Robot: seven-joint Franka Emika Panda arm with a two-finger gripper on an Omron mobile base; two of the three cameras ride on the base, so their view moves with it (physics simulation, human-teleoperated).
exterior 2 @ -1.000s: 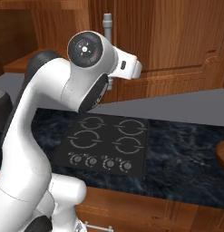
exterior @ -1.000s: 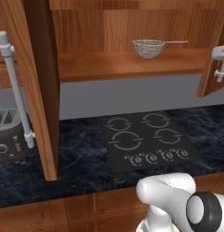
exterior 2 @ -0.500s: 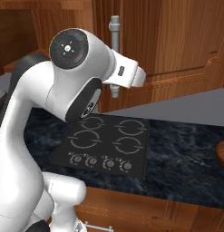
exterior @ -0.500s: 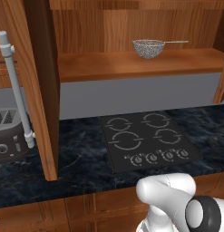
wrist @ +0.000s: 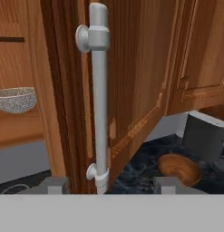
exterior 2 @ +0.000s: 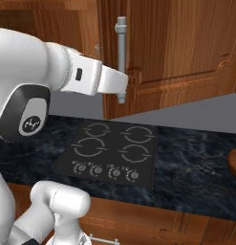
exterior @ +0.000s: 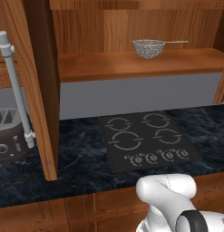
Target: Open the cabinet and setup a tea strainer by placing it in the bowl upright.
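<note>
White arm reaching level toward cabinet (exterior: 41, 90) door handle (wrist: 99, 97), jaws parted either side, not gripping.

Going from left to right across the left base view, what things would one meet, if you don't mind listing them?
Toaster → bar handle on the open cabinet door → stove → tea strainer on the shelf.

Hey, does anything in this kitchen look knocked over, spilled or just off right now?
Nothing stands out. The tea strainer sits upright on the cabinet shelf, both doors stand open, and the stovetop and toaster look normal on the counter.
</note>
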